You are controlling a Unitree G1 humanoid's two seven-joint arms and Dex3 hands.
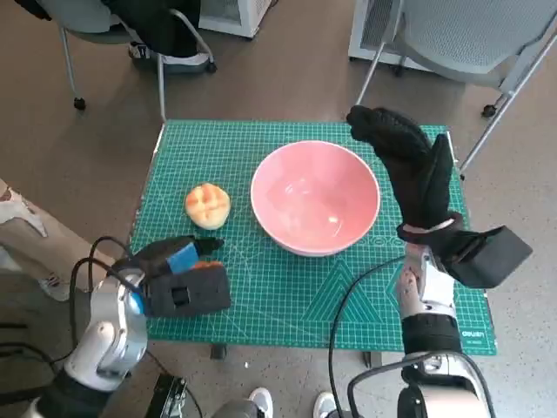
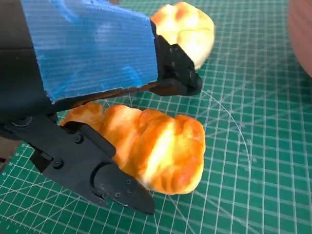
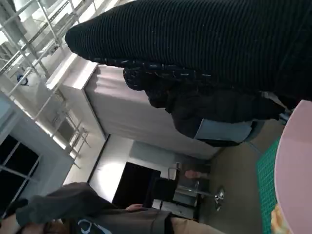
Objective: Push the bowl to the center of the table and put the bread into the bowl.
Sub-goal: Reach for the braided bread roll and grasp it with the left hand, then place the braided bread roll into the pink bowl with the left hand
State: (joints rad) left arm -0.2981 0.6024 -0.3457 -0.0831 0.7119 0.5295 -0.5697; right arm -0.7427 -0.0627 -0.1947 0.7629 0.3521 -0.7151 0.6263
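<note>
green cutting mat (image 1: 287,296) covers the table; grey chair (image 1: 470,35) behind; person's leg (image 1: 26,231) alongside

Even, soft daylight fills the room. The pink bowl (image 1: 315,197) shows pale glare inside and throws only a faint shadow on the green mat (image 1: 287,296). Beyond the mat, chair legs bend with wide-angle distortion. The left wrist close-up looks soft, faintly striped.

Pink bowl (image 1: 315,198), green gridded mat (image 1: 261,296)
</note>
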